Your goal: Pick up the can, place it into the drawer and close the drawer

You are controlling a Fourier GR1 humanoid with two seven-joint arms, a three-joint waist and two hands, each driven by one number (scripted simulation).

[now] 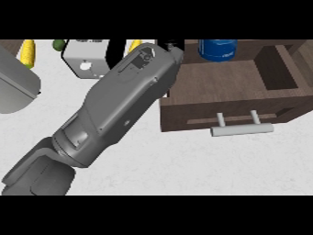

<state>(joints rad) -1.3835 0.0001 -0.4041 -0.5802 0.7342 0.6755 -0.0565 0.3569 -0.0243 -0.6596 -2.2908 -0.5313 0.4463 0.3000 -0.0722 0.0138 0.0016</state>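
Can: the blue can is at the far end of the open drawer; I cannot tell if it is already inside, so I cannot say if that job is done.
Drawer: leaving the can aside, I see nothing inside.
Hand: my hand is near the can, mostly hidden behind my arm; I cannot tell if it is open or closed.
Handle: the handle sticks out over the desk, waiting for a push.

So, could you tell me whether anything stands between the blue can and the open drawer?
Nothing visible does. The can is at the far edge of the drawer, at the view's top; whether it is already inside cannot be told. The grey forearm lies along the drawer's left side, off that path.
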